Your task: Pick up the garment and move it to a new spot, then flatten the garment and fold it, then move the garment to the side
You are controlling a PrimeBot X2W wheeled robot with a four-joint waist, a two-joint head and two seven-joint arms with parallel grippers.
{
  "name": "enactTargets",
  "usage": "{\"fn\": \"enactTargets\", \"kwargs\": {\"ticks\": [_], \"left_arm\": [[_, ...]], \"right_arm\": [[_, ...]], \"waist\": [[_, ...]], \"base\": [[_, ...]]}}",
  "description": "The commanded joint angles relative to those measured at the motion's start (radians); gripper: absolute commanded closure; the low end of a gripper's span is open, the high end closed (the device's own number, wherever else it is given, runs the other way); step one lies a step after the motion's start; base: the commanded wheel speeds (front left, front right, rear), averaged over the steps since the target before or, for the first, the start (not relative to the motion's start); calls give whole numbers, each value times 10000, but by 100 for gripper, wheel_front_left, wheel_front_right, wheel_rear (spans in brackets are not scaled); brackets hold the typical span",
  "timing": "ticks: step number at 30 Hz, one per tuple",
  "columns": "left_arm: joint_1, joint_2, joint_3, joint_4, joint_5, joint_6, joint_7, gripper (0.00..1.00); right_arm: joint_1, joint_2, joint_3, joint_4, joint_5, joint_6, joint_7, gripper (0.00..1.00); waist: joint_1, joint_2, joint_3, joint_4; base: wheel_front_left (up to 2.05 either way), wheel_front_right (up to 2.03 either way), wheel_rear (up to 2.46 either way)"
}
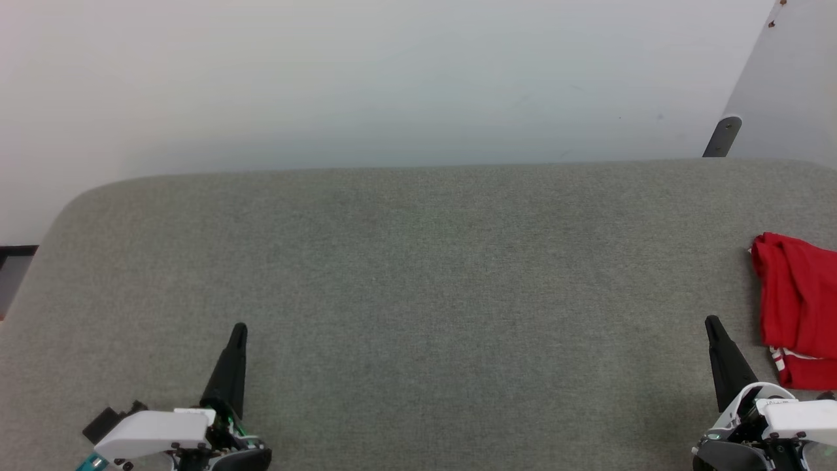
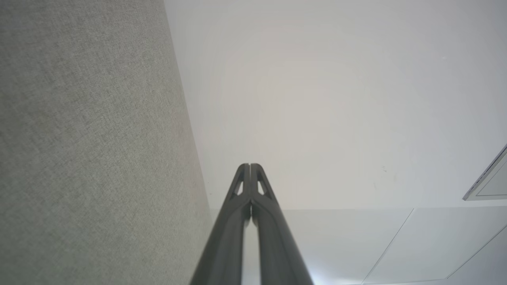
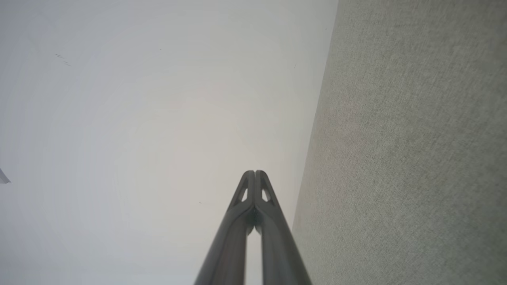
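At the near edge of the grey fabric-covered table [image 1: 418, 275], the left gripper [image 1: 239, 328] is seen toward the table's left side and the right gripper [image 1: 712, 320] toward its right side, each pointed across the cloth at the table's far edge. In both wrist views the dark fingers [image 2: 237, 221] are pressed together tip to tip, with nothing held between them. Slightly farther in, at the table's right edge, the garment [image 1: 798, 307] is laid in a compact red bundle, cut off by the picture's border; white-and-red striped trim is shown at its near end. It is placed just right of the right gripper, apart from the fingers. Beyond the table's rounded far edge a plain white wall [image 1: 392, 78] is seen, and past the far right corner a dark metal bracket [image 1: 722, 136] is fixed at the foot of a pale slanted panel [image 1: 794, 85].
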Motion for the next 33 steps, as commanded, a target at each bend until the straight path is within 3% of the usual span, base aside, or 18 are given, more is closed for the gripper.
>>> {"fn": "enactTargets", "kwargs": {"ticks": [1, 33], "left_arm": [[-95, 1, 25, -14, -33, -38, 29, 100], [-93, 1, 20, -14, -34, -40, 28, 100]], "right_arm": [[-35, 36, 8, 0, 41, 4, 21, 100], [-34, 36, 9, 0, 42, 4, 20, 100]], "waist": [[0, 0, 0, 0], [0, 0, 0, 0]], "base": [[0, 0, 0], [0, 0, 0]]}}
